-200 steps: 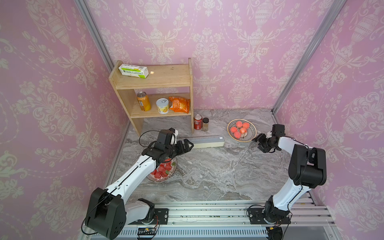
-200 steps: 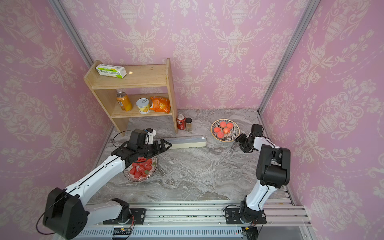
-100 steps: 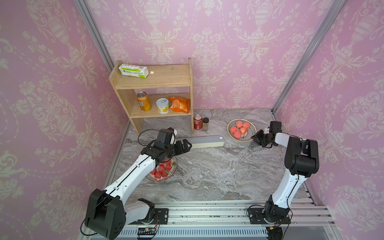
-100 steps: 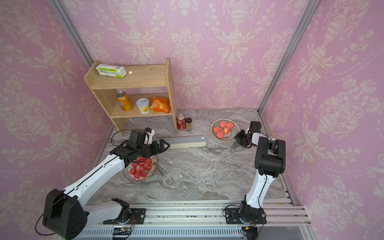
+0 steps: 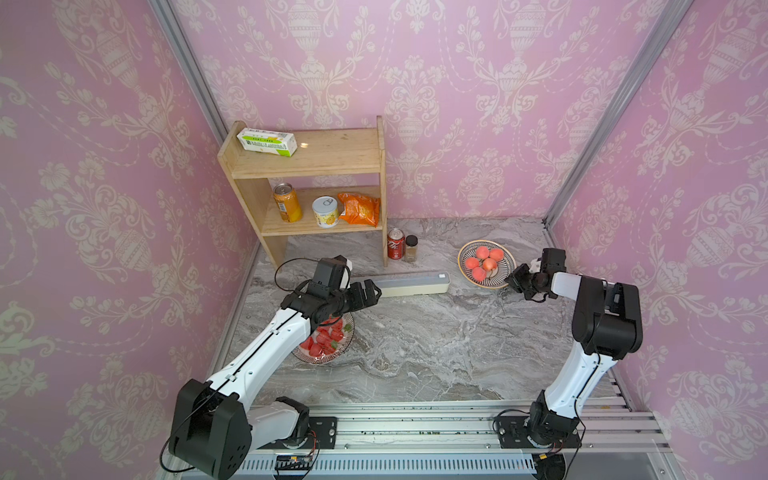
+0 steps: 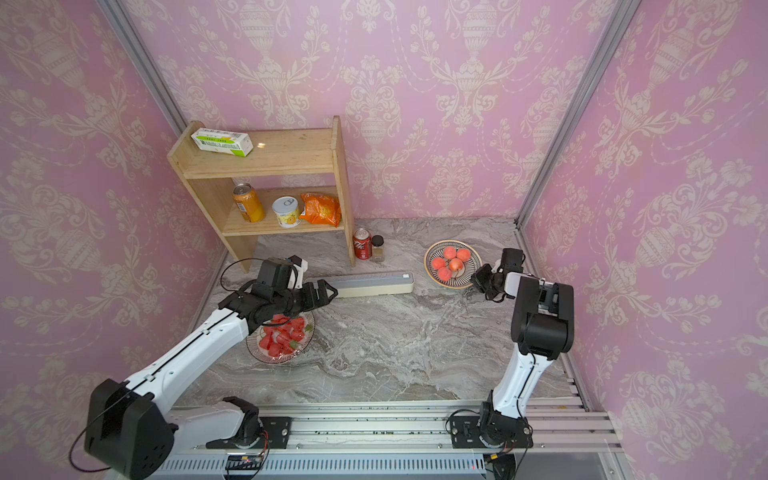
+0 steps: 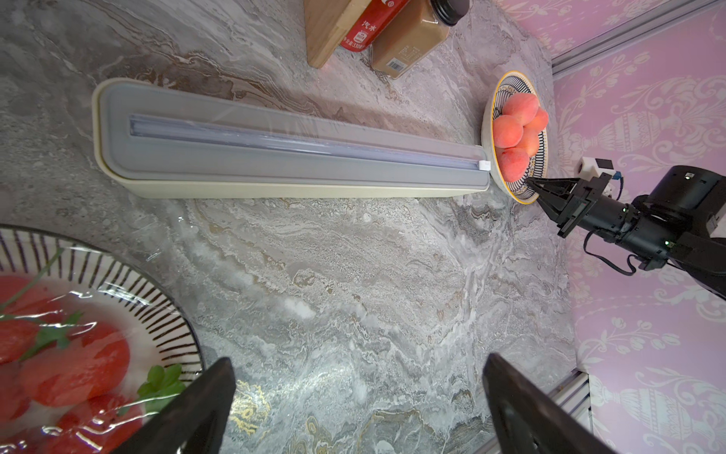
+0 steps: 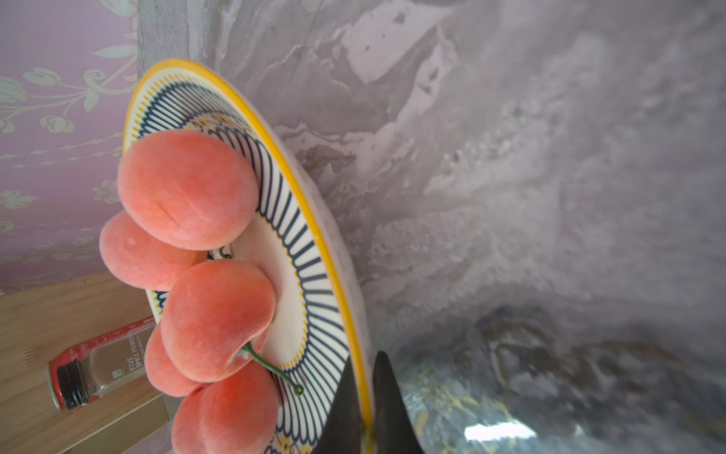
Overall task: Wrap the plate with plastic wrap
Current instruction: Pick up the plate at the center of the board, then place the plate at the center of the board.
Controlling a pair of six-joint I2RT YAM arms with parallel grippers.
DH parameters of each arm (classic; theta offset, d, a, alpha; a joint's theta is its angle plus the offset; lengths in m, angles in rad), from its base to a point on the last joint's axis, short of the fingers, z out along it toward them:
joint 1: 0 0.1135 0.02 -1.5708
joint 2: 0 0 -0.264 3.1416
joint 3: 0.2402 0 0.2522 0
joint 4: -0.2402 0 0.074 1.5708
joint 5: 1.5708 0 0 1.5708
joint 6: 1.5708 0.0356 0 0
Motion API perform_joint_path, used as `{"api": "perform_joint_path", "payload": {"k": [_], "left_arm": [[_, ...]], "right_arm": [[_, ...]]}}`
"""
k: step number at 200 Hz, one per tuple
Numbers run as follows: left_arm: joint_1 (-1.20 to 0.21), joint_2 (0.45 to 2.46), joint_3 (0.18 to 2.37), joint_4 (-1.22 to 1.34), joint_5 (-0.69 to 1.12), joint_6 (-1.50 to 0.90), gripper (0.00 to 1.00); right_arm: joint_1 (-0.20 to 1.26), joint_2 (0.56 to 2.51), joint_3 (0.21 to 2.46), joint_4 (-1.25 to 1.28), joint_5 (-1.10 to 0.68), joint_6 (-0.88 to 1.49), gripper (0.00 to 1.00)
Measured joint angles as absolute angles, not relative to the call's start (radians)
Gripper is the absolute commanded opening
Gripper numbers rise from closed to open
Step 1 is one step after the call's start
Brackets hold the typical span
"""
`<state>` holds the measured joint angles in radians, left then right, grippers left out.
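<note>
**A:** Right fingers (image 8: pixel 393 416) are closing down from about half open a second ago to all but shut, and that arm is reaching further in toward the peach plate (image 8: pixel 298 236).

**B:** What are they gripping?

**A:** They are pinching the plate's yellow rim, which is passing between them at the edge nearest the right arm.

**B:** Lay it out, biggest first.

**A:** The marble table (image 5: pixel 415 340) is carrying everything. The plastic wrap box (image 5: pixel 411 284) is lying flat at mid-table, with its long axis running side to side. One end is sitting just beside the peach plate and the other is near the left fingers (image 7: pixel 204 405). The peach plate is sitting back right, uncovered. The strawberry plate (image 7: pixel 165 306) is lying front left under the left arm, already showing glossy film.

**B:** And the left fingers?

**A:** They are hanging wide open and holding nothing, above the table between the strawberry plate and the box's near end.

**B:** So what is the next move turning on?

**A:** I am judging that the right arm is preparing to drag the peach plate out to the open table in front of the box. The left arm is standing nearer the wrap.
</note>
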<state>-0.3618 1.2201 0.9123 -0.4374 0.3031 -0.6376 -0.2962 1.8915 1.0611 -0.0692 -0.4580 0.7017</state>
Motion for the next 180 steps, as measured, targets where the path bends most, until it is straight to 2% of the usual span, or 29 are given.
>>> {"api": "perform_joint_path", "payload": {"k": [47, 115, 141, 180], "left_arm": [[-0.323, 1.21, 0.93, -0.439, 0.303, -0.62, 0.99], [-0.189, 1.202, 0.944, -0.452, 0.321, -0.588, 0.99], [-0.147, 1.201, 0.955, -0.453, 0.337, -0.583, 0.99], [-0.127, 1.202, 0.968, -0.453, 0.351, -0.58, 0.99]], "right_arm": [[-0.37, 1.654, 0.876, -0.218, -0.406, 0.615, 0.0], [-0.348, 1.199, 0.608, -0.448, -0.442, 0.57, 0.0], [-0.23, 1.076, 0.566, -0.511, -0.447, 0.586, 0.0], [0.137, 1.049, 0.559, -0.478, -0.433, 0.698, 0.0]]}}
